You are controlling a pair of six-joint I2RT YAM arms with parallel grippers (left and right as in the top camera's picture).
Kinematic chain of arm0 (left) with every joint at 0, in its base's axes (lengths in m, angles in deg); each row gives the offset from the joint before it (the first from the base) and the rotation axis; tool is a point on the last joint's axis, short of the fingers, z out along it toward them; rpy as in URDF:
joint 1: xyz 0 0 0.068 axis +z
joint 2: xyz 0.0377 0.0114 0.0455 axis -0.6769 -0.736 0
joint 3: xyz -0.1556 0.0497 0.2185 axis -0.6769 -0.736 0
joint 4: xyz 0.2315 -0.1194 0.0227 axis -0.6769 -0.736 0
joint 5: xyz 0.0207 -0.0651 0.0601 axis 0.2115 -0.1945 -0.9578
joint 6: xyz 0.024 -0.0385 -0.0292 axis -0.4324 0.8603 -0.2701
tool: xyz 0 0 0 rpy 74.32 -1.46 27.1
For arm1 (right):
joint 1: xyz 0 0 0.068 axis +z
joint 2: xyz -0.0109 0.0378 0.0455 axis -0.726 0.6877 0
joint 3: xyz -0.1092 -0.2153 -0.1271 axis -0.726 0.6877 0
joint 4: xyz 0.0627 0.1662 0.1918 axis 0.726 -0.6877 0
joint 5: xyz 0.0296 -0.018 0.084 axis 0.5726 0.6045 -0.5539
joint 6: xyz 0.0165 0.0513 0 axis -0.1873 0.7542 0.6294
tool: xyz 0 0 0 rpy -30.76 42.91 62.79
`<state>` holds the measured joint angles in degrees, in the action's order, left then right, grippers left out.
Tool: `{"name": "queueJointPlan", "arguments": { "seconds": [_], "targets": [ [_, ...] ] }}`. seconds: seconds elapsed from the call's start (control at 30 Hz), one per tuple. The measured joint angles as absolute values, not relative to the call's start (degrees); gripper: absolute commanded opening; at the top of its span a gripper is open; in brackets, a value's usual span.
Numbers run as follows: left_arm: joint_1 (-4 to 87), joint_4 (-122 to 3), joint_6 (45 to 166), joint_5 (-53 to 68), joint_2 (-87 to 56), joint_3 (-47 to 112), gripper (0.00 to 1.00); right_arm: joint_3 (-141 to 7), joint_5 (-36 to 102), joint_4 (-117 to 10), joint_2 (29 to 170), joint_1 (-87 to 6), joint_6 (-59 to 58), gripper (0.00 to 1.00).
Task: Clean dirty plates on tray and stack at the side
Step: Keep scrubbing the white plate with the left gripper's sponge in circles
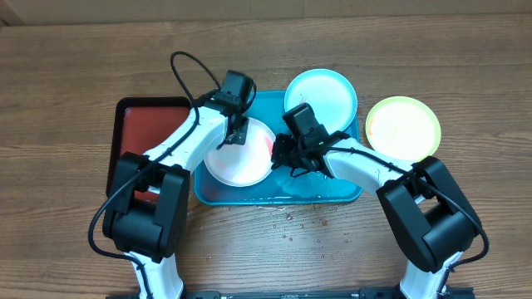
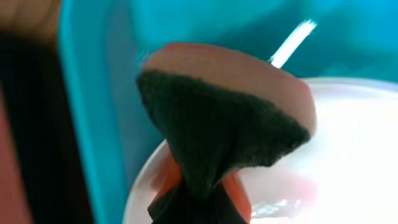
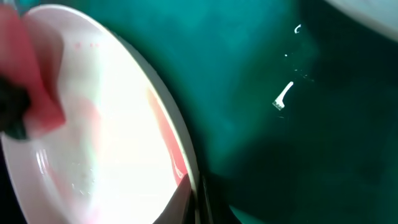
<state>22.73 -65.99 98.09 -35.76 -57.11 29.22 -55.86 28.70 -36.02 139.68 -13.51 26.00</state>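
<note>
left claw [image 1: 238,133] clamped on soft pink sponge [image 2: 224,118], coarse dark scouring face | right claw [image 1: 281,156] pinching rim of glossy round white plate [image 1: 237,166], red-smeared, frame centre | inside wet turquoise tray [image 1: 332,189]

No writing, label, brand mark or number can be read on anything here, in any of the three views.
</note>
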Motion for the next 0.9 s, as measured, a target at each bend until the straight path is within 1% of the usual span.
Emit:
{"name": "queueJointPlan", "arguments": {
  "seconds": [0.1,0.23,0.37,0.5,0.6,0.7,0.9],
  "targets": [
    [22.73,-71.00,100.13,-35.28,-57.22,29.27,0.04,-55.86,28.64,-36.05,139.68,-13.49,25.86,0.04],
    [22.77,-74.34,97.44,-30.26,-57.22,29.27,0.04,-55.86,28.64,-36.05,139.68,-13.51,25.73,0.04],
    [22.86,-70.91,94.79,-27.96,-57.22,29.27,0.04,-55.86,28.88,-35.89,139.68,-13.51,25.76,0.04],
    [22.86,-63.65,92.63,-24.84,-57.22,29.24,0.04,-55.86,29.23,-35.81,139.68,-13.56,26.04,0.04],
    [22.81,-63.00,86.84,-20.38,-57.22,29.27,0.04,-55.86,29.27,-35.78,139.68,-13.56,26.04,0.04],
    [22.81,-66.65,80.08,-14.78,-57.22,29.40,0.04,-55.86,29.21,-35.83,139.68,-13.56,26.02,0.04],
    [22.70,-81.05,67.62,-5.01,-57.27,29.53,0.04,-55.86,29.08,-35.76,139.68,-13.56,25.84,0.04]
  ]
}}
